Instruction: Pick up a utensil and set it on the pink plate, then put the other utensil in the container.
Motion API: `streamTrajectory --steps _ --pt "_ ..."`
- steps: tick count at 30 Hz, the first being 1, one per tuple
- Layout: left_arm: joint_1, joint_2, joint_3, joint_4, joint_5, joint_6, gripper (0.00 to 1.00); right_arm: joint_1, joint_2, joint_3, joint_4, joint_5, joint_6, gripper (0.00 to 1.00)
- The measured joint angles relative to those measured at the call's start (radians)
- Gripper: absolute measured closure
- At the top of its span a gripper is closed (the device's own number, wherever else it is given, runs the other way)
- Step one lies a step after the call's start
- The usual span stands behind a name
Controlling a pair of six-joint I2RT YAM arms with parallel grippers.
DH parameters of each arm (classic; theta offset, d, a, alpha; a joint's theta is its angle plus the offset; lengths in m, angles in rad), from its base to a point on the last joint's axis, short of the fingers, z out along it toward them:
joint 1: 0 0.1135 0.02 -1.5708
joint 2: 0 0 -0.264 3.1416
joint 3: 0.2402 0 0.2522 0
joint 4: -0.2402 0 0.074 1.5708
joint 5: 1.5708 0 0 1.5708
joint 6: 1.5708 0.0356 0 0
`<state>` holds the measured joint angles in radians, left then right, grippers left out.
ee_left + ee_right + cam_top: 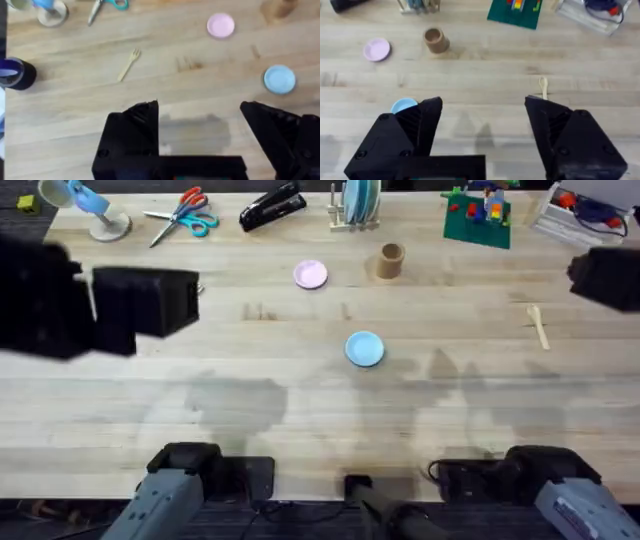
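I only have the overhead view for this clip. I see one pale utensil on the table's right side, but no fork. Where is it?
Observer: The left wrist view shows the fork lying flat on bare wood, with nothing touching it.
Operator: The left arm is a dark block to me. Are its fingers open?
Observer: Yes, the left gripper is open and empty, well apart from the fork.
Operator: And the right one?
Observer: The right gripper is open and empty too. The round-ended utensil lies on the table just beyond one finger, not between the two.
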<state>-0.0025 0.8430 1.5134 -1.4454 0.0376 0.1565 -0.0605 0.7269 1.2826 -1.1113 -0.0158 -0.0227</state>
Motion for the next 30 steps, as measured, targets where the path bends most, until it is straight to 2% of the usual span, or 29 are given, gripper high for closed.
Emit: streamTrajectory --steps 4,9,18,20,26,30 --pt "0.0 0.14 0.092 -0.075 0.0 0.031 0.008 0.0 0.109 0.084 -0.073 0.0 0.0 0.007" --pt "0.0 0.269 0.158 -0.12 0.0 0.052 0.008 0.0 0.214 0.132 -0.125 0.0 0.0 0.007" --pt "0.0 0.349 0.174 -0.132 0.001 0.058 0.008 0.0 0.275 0.136 -0.123 0.0 0.0 0.007" --pt "0.0 0.359 0.174 -0.134 0.012 0.086 0.008 0.0 0.275 0.136 -0.123 0.0 0.0 0.007" --pt "0.001 0.411 0.176 -0.134 0.026 0.231 0.008 0.0 0.275 0.136 -0.124 0.0 0.0 0.007" --pt "0.022 0.473 0.176 -0.121 0.026 0.329 0.008 0.0 0.275 0.137 -0.124 0.0 0.0 0.007"
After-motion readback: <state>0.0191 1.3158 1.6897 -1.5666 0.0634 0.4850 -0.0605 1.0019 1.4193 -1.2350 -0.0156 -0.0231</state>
